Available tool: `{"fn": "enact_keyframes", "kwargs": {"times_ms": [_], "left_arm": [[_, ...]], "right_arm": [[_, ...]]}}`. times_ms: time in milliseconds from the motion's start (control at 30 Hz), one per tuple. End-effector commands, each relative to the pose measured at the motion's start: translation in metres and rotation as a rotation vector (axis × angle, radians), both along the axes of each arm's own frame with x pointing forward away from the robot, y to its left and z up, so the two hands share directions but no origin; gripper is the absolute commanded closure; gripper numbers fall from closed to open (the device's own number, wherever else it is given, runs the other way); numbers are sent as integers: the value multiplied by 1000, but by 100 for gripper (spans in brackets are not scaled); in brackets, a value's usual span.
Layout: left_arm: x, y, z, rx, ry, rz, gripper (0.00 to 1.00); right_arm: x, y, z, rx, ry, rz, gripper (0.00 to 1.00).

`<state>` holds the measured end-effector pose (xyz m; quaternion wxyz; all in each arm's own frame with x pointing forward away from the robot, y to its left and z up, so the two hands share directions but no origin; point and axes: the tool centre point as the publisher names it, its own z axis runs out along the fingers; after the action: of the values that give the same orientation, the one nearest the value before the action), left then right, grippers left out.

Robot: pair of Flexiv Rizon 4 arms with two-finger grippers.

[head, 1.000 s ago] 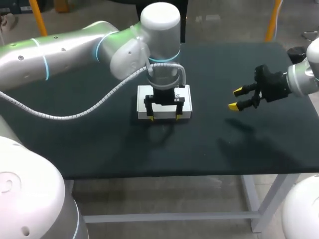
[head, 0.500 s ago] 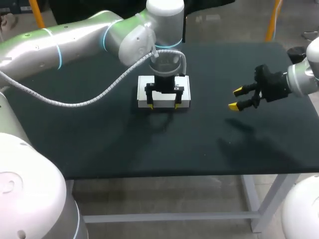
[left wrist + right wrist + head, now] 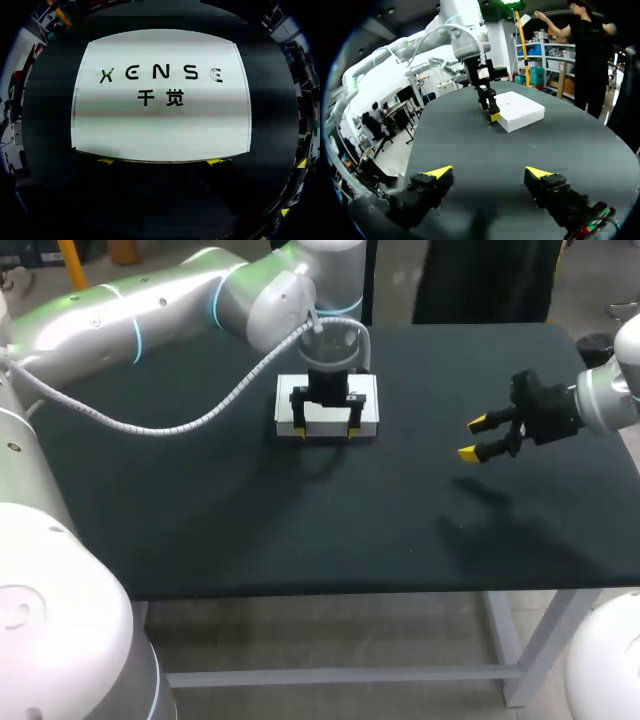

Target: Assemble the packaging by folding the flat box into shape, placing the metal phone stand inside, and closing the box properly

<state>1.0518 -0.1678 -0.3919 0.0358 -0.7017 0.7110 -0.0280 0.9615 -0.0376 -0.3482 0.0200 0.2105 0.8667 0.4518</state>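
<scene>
The white box [image 3: 288,402] lies flat and closed on the dark table [image 3: 200,510], left of the middle and toward the back. My left gripper [image 3: 326,432] points down at the box's near edge, open, with both yellow tips against that same side. In the left wrist view the box lid [image 3: 160,115] fills the space ahead of the gripper [image 3: 160,161], whose fingertips [image 3: 106,161] peek out at the lid's edge. My right gripper [image 3: 473,437] hovers open above the table's right part, holding nothing. From the right wrist view, the box [image 3: 520,111] and my left gripper [image 3: 492,115] lie well ahead of the right gripper [image 3: 490,175]. No phone stand shows.
The table's near edge [image 3: 330,590] runs along the front. Bare dark tabletop [image 3: 400,510] separates the box from my right gripper.
My left arm has moved toward the back of the table, and the box has slid that way with the fingertips at its near edge. The right arm has kept still.
</scene>
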Motion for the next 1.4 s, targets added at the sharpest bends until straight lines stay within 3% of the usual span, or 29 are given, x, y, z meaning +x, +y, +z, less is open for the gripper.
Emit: {"fn": "enact_keyframes", "kwargs": {"times_ms": [33, 633, 1067, 1200, 1400], "left_arm": [[20, -5, -2, 11, 45, -4, 0], [85, 0, 1, -17, 51, -14, 0], [106, 4, 1, -14, 34, 34, 0], [106, 8, 7, -28, 27, 31, 0], [70, 22, 29, -82, -40, -19, 0]], "right_arm": [[0, -2, 0, 5, 1, 5, 0], [0, -2, 0, 5, 1, 5, 0], [0, -2, 0, 5, 1, 5, 0], [0, -2, 0, 5, 1, 5, 0], [0, -2, 0, 5, 1, 5, 0]]}}
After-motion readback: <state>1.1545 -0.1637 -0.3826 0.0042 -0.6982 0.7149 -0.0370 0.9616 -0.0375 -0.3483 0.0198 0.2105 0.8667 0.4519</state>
